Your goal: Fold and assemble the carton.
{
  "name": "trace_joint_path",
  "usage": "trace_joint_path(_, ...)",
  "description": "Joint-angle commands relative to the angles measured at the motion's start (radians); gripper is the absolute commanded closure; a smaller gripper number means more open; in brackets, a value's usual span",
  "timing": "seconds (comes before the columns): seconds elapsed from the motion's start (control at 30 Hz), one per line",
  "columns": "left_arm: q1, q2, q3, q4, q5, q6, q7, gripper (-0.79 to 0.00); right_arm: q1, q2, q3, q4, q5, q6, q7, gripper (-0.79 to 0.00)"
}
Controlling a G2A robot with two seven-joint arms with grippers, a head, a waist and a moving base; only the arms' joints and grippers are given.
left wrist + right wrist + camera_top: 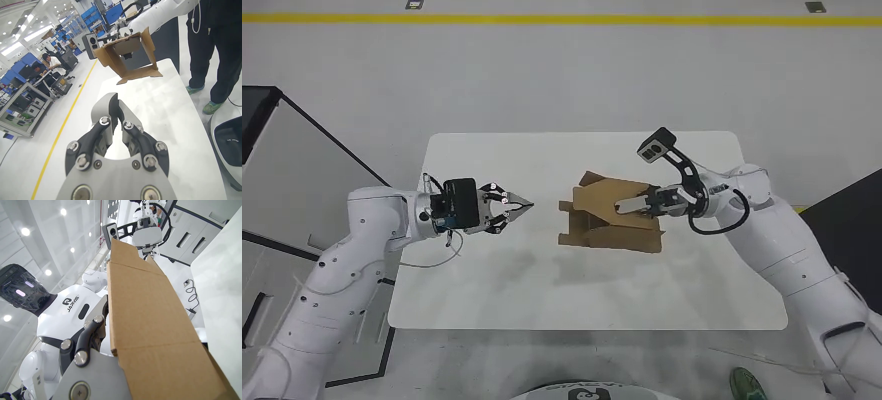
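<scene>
Mid-table, toward the right side, the carton stood as an open-ended sleeve, squared up but with end flaps unfolded and sticking out. The right gripper was clamped on its upper panel. In the left wrist view one finger sat inside the sleeve under that panel and the other lay on top, so I read it as a pinch through the wall. My guess at why: the pinch keeps the sleeve from collapsing flat and presents the open end to the other arm. The left gripper was clenched with nothing in it, pads together, level with that open end and well apart from it, over bare table. It looked like a poking pose for pushing flaps in, though that's a guess. In the right wrist view the cardboard covered the gripper's far finger, and only one finger showed beside the wall. I couldn't tell whether the carton's lower edge sat on the table or hung just off it. The flaps at the far end were cut off behind the right arm, so their fold state is unknown.
</scene>
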Motion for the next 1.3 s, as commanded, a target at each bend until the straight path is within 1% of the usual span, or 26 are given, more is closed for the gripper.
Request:
trace_joint_path(0.0, 0.013, -0.001, 0.01, -0.002, -0.008, 0.009, -0.034, 0.0, -0.013, -0.002, 0.004, -0.023, -0.008, -0.008, -0.024, 0.0)
trace_joint_path(0.13, 0.02, -0.002, 0.024, 0.007, -0.05, -0.002, -0.06, 0.0, -0.029, -0.005, 0.021, -0.045, 0.0, -0.027, -0.025, 0.0)
trace_joint_path(0.27, 0.016, -0.002, 0.057, -0.003, -0.085, -0.002, -0.068, 0.0, -0.043, -0.011, 0.038, -0.055, 0.001, -0.034, -0.032, 0.0)
trace_joint_path(0.5, 0.001, 0.001, 0.102, 0.004, -0.151, -0.002, -0.009, 0.0, -0.051, -0.022, 0.057, -0.054, -0.013, -0.037, -0.036, 0.0)
trace_joint_path(0.9, -0.05, 0.003, 0.169, 0.004, -0.169, -0.002, 0.0, 0.0, -0.058, -0.047, 0.068, -0.056, -0.027, -0.035, -0.033, 0.0)
trace_joint_path(1.27, -0.085, -0.001, 0.189, 0.027, -0.163, -0.002, 0.016, 0.0, -0.072, -0.065, 0.084, -0.055, -0.042, -0.019, -0.018, 0.0)
